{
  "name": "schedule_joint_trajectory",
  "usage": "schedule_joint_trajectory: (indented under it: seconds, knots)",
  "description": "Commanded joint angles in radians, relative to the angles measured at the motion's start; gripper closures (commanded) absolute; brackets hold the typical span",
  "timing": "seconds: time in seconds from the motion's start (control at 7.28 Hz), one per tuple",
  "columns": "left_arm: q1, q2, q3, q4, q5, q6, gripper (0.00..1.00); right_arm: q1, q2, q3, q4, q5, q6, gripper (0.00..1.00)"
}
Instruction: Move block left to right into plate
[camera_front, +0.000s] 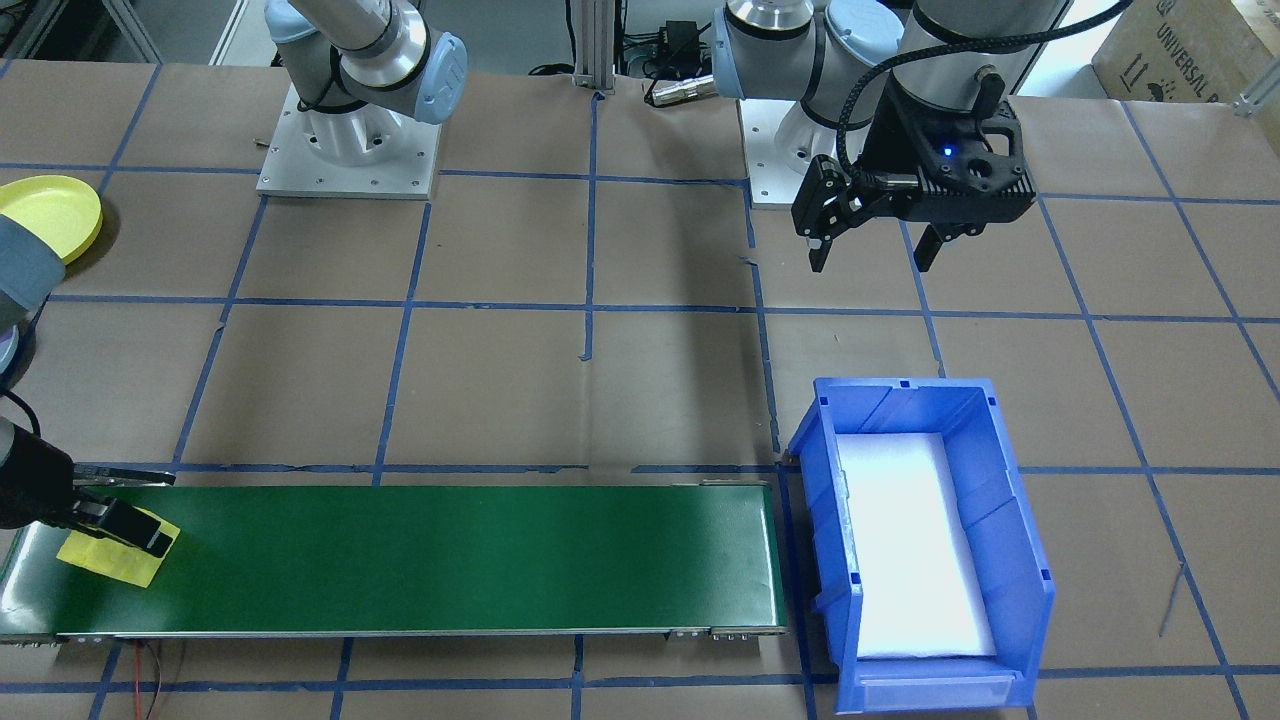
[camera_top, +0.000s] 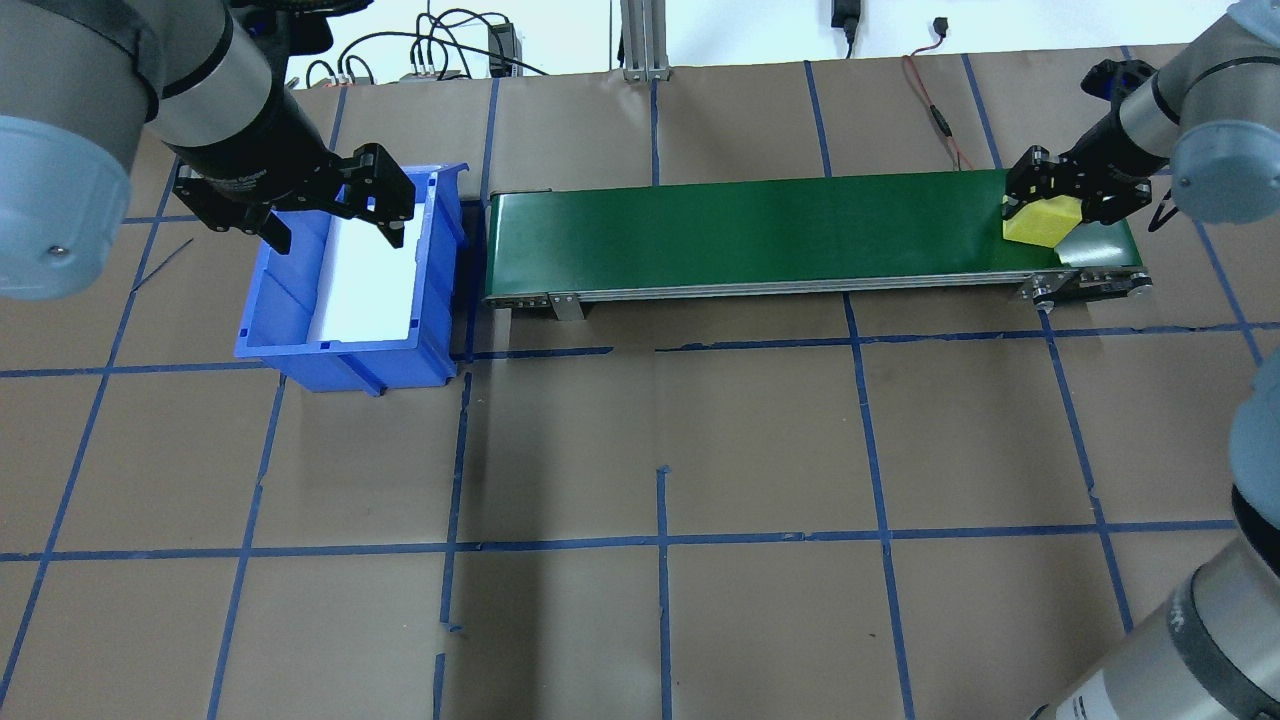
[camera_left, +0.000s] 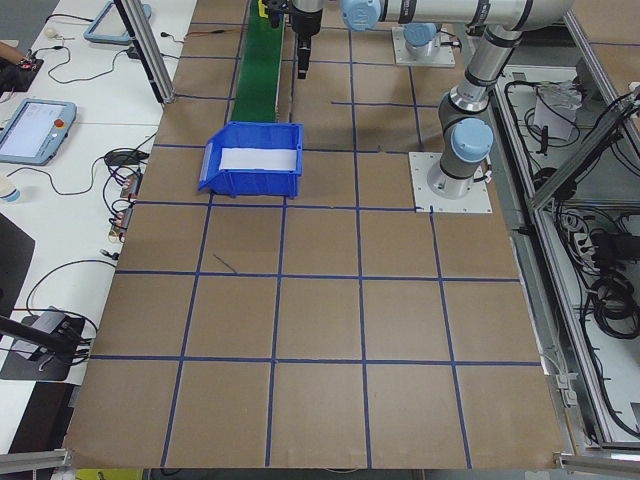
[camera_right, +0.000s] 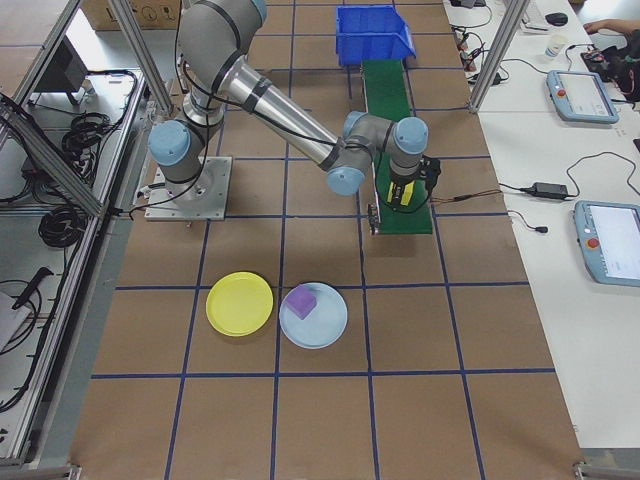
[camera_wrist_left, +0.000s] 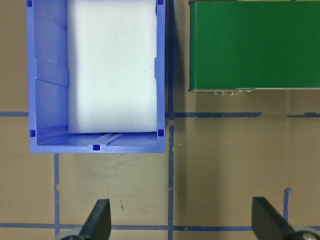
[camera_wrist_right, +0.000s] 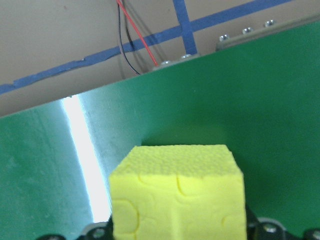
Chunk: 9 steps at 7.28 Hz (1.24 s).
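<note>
Yellow block (camera_top: 1040, 221) at the right-hand end of the green conveyor belt (camera_top: 760, 232), held between the fingers of the right gripper (camera_top: 1062, 190), which is clamped on its opposite side faces. Whether the block rests on the belt or is just clear of it cannot be told. Its pitted, embossed surface in the right wrist view suggests foam: probably light, soft and slightly compressible, not slippery, so a moderate squeeze across two flat faces near mid-height should suffice. The left gripper (camera_front: 868, 238) hangs with its jaws apart and empty above the tabletop (camera_top: 660, 420), near the blue bin (camera_top: 345, 345), which has a white liner and stands at the belt's other end. The yellow plate (camera_right: 239, 303) and a light blue plate (camera_right: 314, 316) carrying a purple block (camera_right: 302, 301) lie close to each other on the tabletop, well apart from the belt. The way to the plates appears unobstructed; red and black wires (camera_wrist_right: 135, 45) run beside the belt's end.
</note>
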Motion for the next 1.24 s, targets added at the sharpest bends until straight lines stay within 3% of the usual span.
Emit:
schedule_joint_trajectory:
  seconds: [0.0, 0.14, 0.27, 0.41, 0.55, 0.69, 0.82, 1.1]
  knots:
    - [0.0, 0.001, 0.0, 0.0, 0.0, 0.0, 0.0, -0.015, -0.062, 0.034, 0.014, -0.114, -0.131, 0.7]
    - [0.0, 0.001, 0.0, 0.0, 0.0, 0.0, 0.0, -0.02, -0.134, 0.051, 0.044, -0.124, -0.157, 0.7]
    - [0.0, -0.001, 0.0, 0.0, 0.0, 0.0, 0.0, -0.05, -0.203, 0.107, 0.119, -0.172, -0.2, 0.7]
    - [0.0, 0.001, 0.0, 0.0, 0.0, 0.0, 0.0, -0.147, -0.223, 0.192, 0.189, -0.185, -0.264, 0.7]
    - [0.0, -0.001, 0.0, 0.0, 0.0, -0.002, 0.0, -0.236, -0.265, 0.28, 0.179, -0.188, -0.362, 0.7]
    - [0.0, 0.001, 0.0, 0.0, 0.0, -0.002, 0.0, -0.304, -0.356, 0.351, 0.173, -0.202, -0.458, 0.7]
    - [0.0, -0.001, 0.0, 0.0, 0.0, -0.002, 0.0, -0.391, -0.413, 0.389, 0.187, -0.266, -0.514, 0.7]
    - [0.0, -0.001, -0.002, 0.0, 0.0, -0.002, 0.0, -0.618, -0.425, 0.432, 0.173, -0.269, -0.718, 0.7]
